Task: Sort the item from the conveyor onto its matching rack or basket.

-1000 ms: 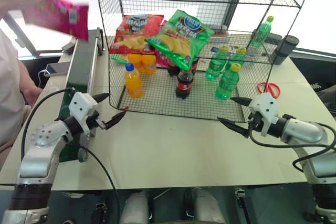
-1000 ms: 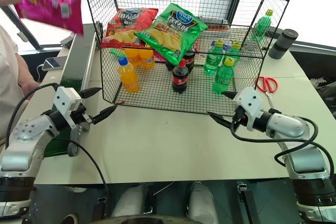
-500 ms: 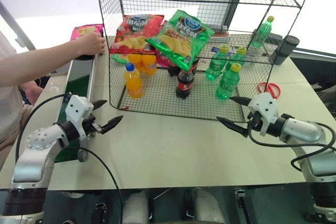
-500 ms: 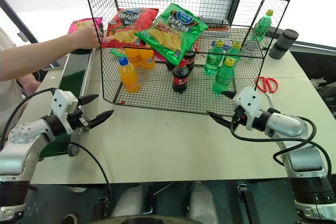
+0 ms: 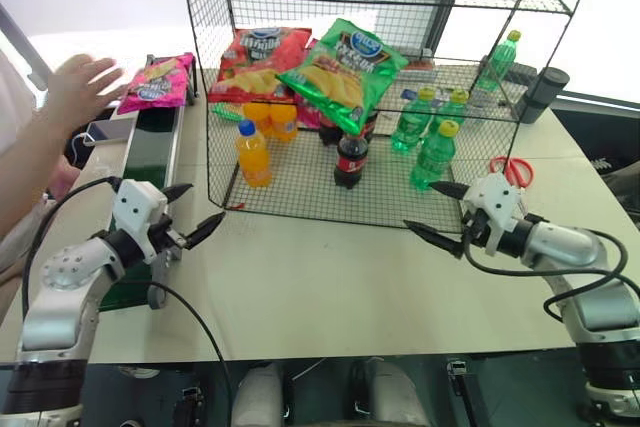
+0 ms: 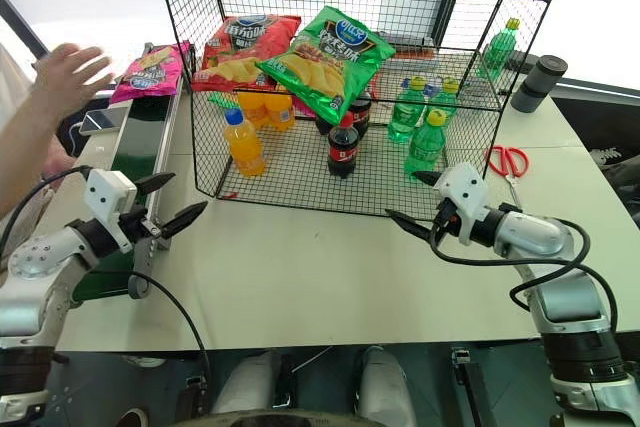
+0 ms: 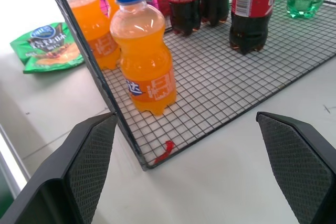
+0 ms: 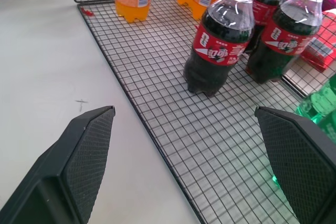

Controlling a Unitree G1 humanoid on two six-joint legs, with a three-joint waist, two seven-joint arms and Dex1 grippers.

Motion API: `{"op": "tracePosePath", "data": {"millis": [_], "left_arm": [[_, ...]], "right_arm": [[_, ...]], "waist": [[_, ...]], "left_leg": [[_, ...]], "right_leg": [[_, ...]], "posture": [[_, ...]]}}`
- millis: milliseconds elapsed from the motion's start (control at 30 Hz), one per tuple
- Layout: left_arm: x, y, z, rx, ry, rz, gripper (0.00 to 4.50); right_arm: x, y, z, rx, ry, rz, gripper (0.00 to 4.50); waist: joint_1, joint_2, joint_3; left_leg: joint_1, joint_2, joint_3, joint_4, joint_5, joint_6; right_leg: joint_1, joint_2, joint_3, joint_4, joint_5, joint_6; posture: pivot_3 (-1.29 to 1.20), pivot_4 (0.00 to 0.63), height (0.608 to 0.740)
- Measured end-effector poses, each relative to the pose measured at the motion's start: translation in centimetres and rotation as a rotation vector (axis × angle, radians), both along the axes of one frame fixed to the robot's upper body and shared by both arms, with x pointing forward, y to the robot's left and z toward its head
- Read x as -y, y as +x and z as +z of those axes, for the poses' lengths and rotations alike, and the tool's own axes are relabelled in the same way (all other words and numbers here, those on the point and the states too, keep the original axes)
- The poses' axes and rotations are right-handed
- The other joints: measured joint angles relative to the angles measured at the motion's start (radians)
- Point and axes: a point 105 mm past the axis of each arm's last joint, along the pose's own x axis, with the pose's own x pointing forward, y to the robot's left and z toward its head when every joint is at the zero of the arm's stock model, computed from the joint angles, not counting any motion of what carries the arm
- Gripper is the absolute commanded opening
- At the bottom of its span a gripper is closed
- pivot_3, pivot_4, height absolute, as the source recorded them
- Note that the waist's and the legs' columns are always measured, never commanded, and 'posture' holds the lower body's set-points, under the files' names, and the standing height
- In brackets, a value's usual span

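At the far left a person's hand (image 5: 82, 87) hovers just beside the magenta-pink crisp bag (image 5: 158, 83), which lies flat at the far end of the dark green conveyor (image 5: 150, 162) and touches nothing else. Nearer, the left gripper (image 5: 196, 212) hangs over the table (image 5: 320, 287) beside the belt's near end, its 2 fingers spread wide and empty, aimed toward the corner of the black wire rack (image 5: 385, 97). On the rack's floor stand orange soda bottles (image 5: 254, 155), cola bottles (image 5: 349, 160) and green bottles (image 5: 433, 155); a red crisp bag (image 5: 258, 59) and a green crisp bag (image 5: 343, 69) rest on the tier above. Right of centre, the right gripper (image 5: 434, 214) is also wide open and empty, near the rack's front edge, with red scissors (image 5: 512, 169) beyond it.

The pick has not begun: the bag is well apart from both grippers. The next move probably falls to the left arm, reaching along the belt or waiting for it to carry the bag nearer, once the hand is away.
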Motion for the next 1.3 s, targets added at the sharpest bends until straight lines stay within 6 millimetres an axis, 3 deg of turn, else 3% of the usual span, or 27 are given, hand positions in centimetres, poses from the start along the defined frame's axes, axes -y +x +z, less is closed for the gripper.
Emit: {"op": "tracePosePath", "data": {"millis": [300,533,700,867,967,1133,1300], "left_arm": [[-0.8,-0.7,1.2,0.057,-0.004,-0.003,4.50],[-2.4,-1.8,0.3,0.062,0.092,0.079,4.50],[-4.8,-2.1,1.1,0.166,0.312,0.181,4.50],[-6.2,-3.2,0.3,0.190,0.487,0.216,4.50],[-7.7,-4.1,0.2,0.207,0.616,0.263,4.50],[-9.8,-4.7,1.2,0.269,0.787,0.360,4.50],[-10.6,-5.1,0.7,0.277,0.922,0.381,4.50]], "right_arm": [[-1.9,-0.1,0.7,0.004,0.115,0.073,4.45],[-4.1,-0.6,0.8,-0.019,0.178,0.183,4.45],[-6.8,-2.5,1.5,-0.114,0.289,0.398,4.45],[-9.2,-3.3,2.3,-0.099,0.327,0.542,4.45],[-9.6,-3.5,2.7,-0.108,0.334,0.601,4.45],[-9.9,-3.1,1.6,-0.130,0.316,0.608,4.45],[-10.0,-2.0,1.5,-0.095,0.298,0.584,4.45]], "waist": [[0.000,0.000,0.000],[-0.001,0.000,0.000],[0.000,0.000,0.000],[-0.004,0.000,0.000],[-0.003,-0.001,-0.001],[0.000,-0.001,-0.001],[-0.001,-0.001,-0.001]], "left_leg": [[0.000,0.000,0.000,0.000,0.000,0.000],[0.000,0.001,0.000,0.000,0.000,0.000],[0.000,0.001,0.000,0.000,0.000,0.000],[-0.001,0.002,0.001,0.000,0.000,0.000],[-0.001,0.002,0.001,0.000,0.000,0.000],[-0.001,0.002,0.002,0.000,-0.001,0.000],[-0.001,0.003,0.003,-0.001,-0.001,0.000]], "right_leg": [[0.000,0.000,0.000,0.000,0.000,0.000],[-0.001,0.001,0.000,0.000,0.000,-0.001],[-0.001,0.001,0.000,0.000,0.001,-0.001],[-0.002,0.000,0.000,0.000,0.001,-0.002],[-0.002,0.000,0.000,-0.001,0.001,-0.002],[-0.006,0.000,0.000,-0.001,0.001,-0.002],[-0.008,0.000,0.000,0.000,0.002,-0.003]], "posture": [[0.00,0.150,0.740],[0.00,0.150,0.740],[0.00,0.150,0.740],[0.00,0.150,0.740],[0.00,0.150,0.740],[0.00,0.150,0.740],[0.00,0.150,0.740]]}}
